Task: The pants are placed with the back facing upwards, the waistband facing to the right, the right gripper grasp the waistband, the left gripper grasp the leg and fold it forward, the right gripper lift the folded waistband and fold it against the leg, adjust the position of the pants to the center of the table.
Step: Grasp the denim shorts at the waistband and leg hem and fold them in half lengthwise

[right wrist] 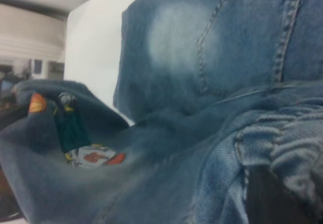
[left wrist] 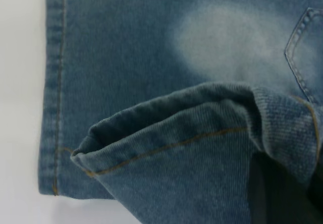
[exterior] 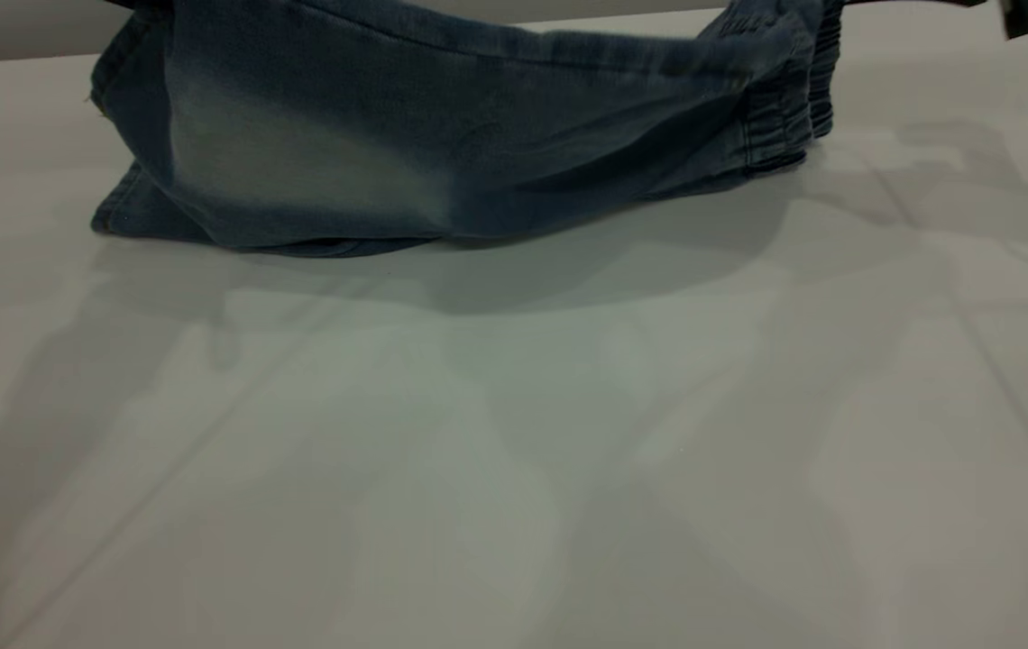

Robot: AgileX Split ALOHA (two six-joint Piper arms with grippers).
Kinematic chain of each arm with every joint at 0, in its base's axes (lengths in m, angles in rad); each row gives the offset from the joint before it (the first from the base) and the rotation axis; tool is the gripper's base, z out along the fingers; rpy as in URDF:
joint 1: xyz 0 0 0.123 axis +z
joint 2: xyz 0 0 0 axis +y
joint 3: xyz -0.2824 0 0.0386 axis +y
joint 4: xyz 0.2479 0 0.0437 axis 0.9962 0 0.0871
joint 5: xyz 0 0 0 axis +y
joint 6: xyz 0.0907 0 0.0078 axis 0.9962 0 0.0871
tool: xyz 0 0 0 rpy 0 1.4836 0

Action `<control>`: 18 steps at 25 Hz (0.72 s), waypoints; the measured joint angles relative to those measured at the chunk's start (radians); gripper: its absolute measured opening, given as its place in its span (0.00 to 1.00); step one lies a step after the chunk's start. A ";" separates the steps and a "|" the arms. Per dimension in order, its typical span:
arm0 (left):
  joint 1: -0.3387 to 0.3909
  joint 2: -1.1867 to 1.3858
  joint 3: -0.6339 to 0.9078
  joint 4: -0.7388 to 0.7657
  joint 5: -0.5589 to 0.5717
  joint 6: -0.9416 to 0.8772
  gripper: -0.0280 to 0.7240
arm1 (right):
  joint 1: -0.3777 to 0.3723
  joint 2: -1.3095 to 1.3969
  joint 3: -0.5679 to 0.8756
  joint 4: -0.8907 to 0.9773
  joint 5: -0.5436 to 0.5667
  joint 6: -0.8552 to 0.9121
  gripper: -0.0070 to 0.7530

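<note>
Pants (exterior: 442,153) hang lifted over the table (exterior: 514,451) in our exterior view, our left gripper (left wrist: 275,196) clamps the leg (left wrist: 192,158), and our right gripper (right wrist: 272,199) clamps the waistband (right wrist: 282,143).

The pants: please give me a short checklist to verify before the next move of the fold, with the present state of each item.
1. Left hand holds the leg: ok, the hem is raised off the table.
2. Right hand holds the waistband: ok, the gathered denim is bunched at it.
3. Both ends of the pants are lifted: ok in the exterior view; the lower edge rests on the table.
4. Plain leg lies flat underneath: ok.
5. How deep each grip reaches: cannot tell, the cloth hides it.
</note>
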 joint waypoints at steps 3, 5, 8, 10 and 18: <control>0.012 0.036 -0.035 0.008 0.004 0.001 0.14 | 0.000 0.039 -0.044 0.000 -0.001 0.007 0.05; 0.022 0.066 -0.059 0.022 0.001 0.001 0.14 | 0.000 0.058 -0.068 0.000 0.000 0.007 0.05; 0.028 0.097 -0.096 0.023 0.008 0.001 0.14 | 0.000 0.075 -0.095 -0.002 -0.001 0.007 0.05; 0.037 0.115 -0.128 0.025 0.010 0.001 0.14 | 0.000 0.087 -0.115 -0.002 -0.004 0.007 0.05; 0.050 0.174 -0.228 0.049 0.050 0.001 0.14 | 0.000 0.148 -0.183 0.002 -0.015 0.015 0.05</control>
